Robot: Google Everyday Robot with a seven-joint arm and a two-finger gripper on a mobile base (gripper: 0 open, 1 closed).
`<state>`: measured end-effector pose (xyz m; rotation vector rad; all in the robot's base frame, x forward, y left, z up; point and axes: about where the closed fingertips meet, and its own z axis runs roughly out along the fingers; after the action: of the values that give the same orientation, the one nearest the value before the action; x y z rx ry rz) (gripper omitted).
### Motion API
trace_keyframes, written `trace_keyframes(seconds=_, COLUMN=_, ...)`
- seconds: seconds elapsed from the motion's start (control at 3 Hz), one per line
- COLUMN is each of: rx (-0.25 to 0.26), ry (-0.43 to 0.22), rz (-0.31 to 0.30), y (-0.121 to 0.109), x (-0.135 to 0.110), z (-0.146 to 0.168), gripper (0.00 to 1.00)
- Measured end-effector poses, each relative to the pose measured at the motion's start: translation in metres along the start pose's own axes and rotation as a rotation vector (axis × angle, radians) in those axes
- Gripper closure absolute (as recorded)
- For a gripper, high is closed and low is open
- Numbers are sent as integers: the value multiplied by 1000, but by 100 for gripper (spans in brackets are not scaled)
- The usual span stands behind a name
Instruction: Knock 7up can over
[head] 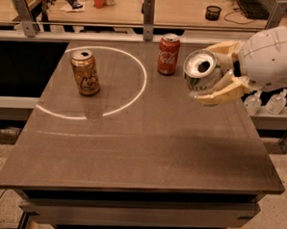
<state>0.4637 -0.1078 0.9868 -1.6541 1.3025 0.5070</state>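
Note:
The 7up can [203, 70], white and silver with green marks, is held in the air above the right side of the table, tilted so its silver top faces the camera. My gripper [217, 74] is shut on it, with one beige finger [217, 94] in front of the can and another behind it. The white arm reaches in from the right edge.
A gold can [85, 72] stands upright at the table's left, inside a white circle of light. A red Coca-Cola can [169, 54] stands at the back centre. The dark table [146, 145] ends at a metal rail behind. Two small white bottles [265, 102] sit at right.

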Motion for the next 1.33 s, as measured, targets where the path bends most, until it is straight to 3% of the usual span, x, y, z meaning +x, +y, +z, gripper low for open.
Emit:
trace_keyframes(seconds=0.33, rx=-101, ry=172, rz=-117, y=5, x=-1, z=0, gripper=100)
trace_keyframes(seconds=0.67, rx=-168, ry=357, rz=-229, y=15, x=12, z=3, gripper=100)
trace_keyframes(seconds=1.0, rx=-165, ry=548, rz=-288, y=27, x=33, z=6, gripper=100)
trace_keyframes(seconds=1.33, rx=-107, ry=667, rz=-315, y=31, x=50, z=17, gripper=100)
